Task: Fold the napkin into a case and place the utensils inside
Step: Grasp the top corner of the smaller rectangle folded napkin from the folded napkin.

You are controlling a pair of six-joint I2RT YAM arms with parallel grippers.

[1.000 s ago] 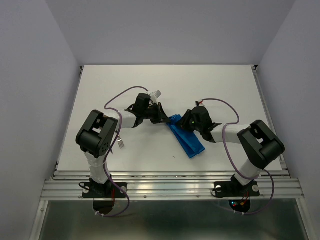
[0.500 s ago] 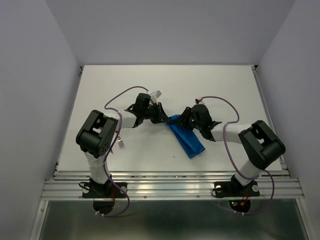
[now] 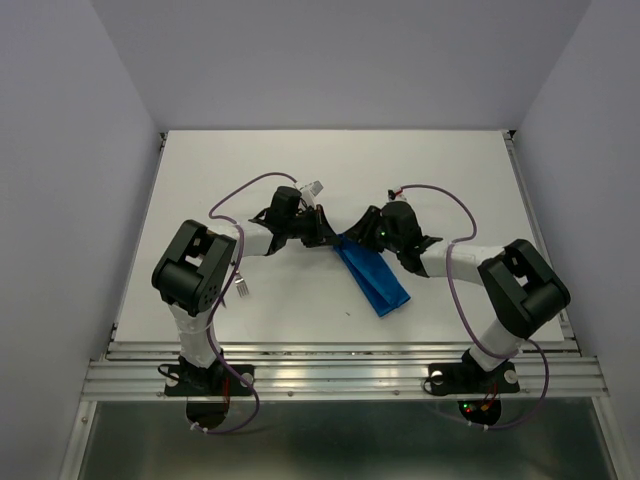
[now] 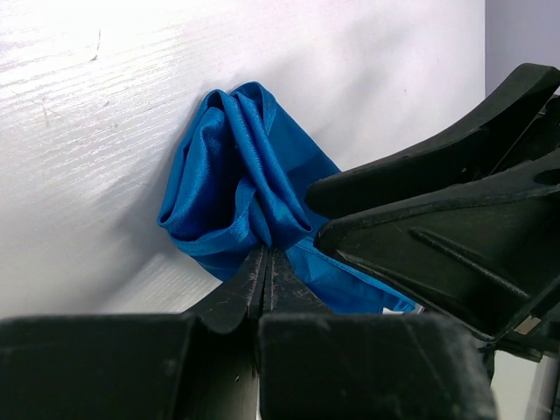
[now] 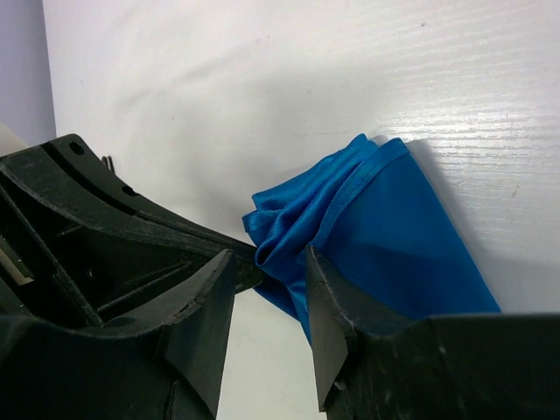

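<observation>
The bright blue napkin [image 3: 372, 277] lies on the table as a narrow folded strip, running from the centre towards the near right. Its far end is bunched into creases [image 4: 236, 175]. My left gripper [image 4: 266, 254] is shut on that bunched end and pinches the cloth between its tips. My right gripper [image 5: 267, 276] hovers at the same end with its jaws open, and the cloth [image 5: 376, 219] lies just past its right finger [image 5: 325, 302] with nothing gripped. In the top view the two grippers meet over the strip's far end. A small silvery piece [image 3: 242, 289], possibly a utensil, shows beside the left arm, mostly hidden.
The white table [image 3: 330, 160] is bordered by a metal rail at the near edge [image 3: 340, 375] and grey walls on three sides. Purple cables loop over both arms [image 3: 440, 205]. In the right wrist view the left gripper's black body [image 5: 96, 227] crowds the left side.
My right gripper has opened and shifted slightly away from the bunched end towards the far side. The left gripper has kept its pinch, and the napkin has stayed put.
</observation>
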